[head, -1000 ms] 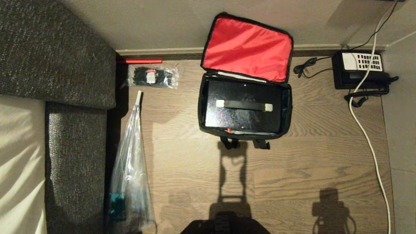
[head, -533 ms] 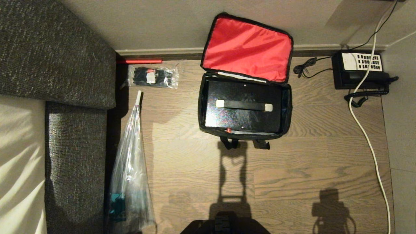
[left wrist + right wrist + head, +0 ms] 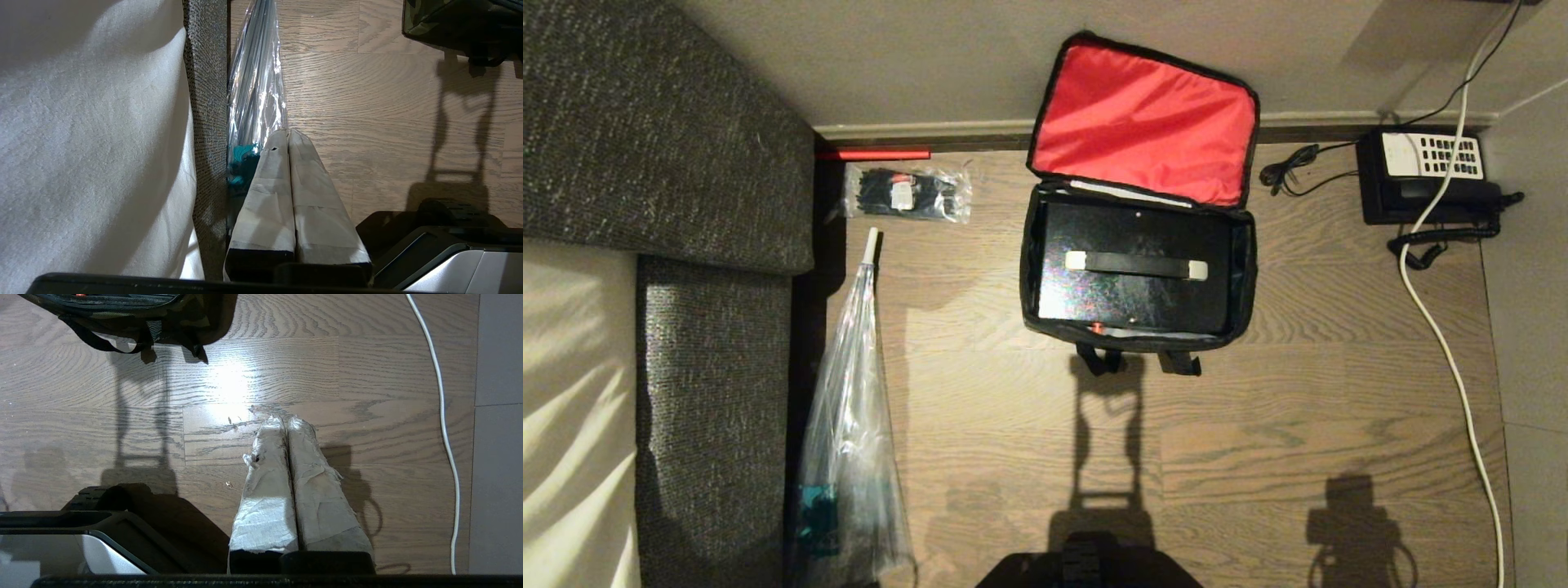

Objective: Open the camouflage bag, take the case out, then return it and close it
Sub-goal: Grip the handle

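Both pincers, left pincer [image 3: 288, 132] and right pincer [image 3: 285, 419], are hanging pressed together above the floor [image 3: 1258, 457], well short of the open camouflage bag [image 3: 1031, 269] holding the case [image 3: 1135, 298]; lifting by its handle [image 3: 1137, 264] looks wisest

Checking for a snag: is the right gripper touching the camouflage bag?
Apart. The right wrist view shows bare floor between the shut right gripper and the camouflage bag.

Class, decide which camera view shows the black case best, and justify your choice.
The head view: the case lies fully visible inside the open camouflage bag. Both wrist views catch only the bag's outer edge, never the case.
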Available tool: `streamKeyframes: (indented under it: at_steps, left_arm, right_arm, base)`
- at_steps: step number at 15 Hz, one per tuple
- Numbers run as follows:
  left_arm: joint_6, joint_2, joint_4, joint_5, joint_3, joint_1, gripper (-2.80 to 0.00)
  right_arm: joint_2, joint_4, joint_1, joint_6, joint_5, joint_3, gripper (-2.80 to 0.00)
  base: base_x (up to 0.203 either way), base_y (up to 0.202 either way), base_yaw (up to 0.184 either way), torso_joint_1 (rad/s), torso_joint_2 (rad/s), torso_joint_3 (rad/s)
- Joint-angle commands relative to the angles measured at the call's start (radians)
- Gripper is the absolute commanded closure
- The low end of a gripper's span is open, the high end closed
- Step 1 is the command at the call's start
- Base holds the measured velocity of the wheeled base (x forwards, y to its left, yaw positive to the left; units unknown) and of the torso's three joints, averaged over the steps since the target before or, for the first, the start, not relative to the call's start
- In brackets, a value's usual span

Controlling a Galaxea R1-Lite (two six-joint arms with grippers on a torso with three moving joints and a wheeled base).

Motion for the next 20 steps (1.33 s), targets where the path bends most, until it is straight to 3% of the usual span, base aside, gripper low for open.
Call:
streamKeyframes:
  at_steps: [1,20]
  left_arm:
    - [0.0,0.0,0.0,0.0,0.0,0.0,0.0]
    - [0.0,0.0,0.0,0.0,0.0,0.0,0.0]
  right_arm:
    - [-0.029,0.0,0.0,0.0,0.0,0.014,0.0]
    - [-0.029,0.0,0.0,0.0,0.0,0.014,0.0]
  base:
    - [0.0,0.0,0.0,0.0,0.0,0.0]
    - [0.0,0.0,0.0,0.0,0.0,0.0]
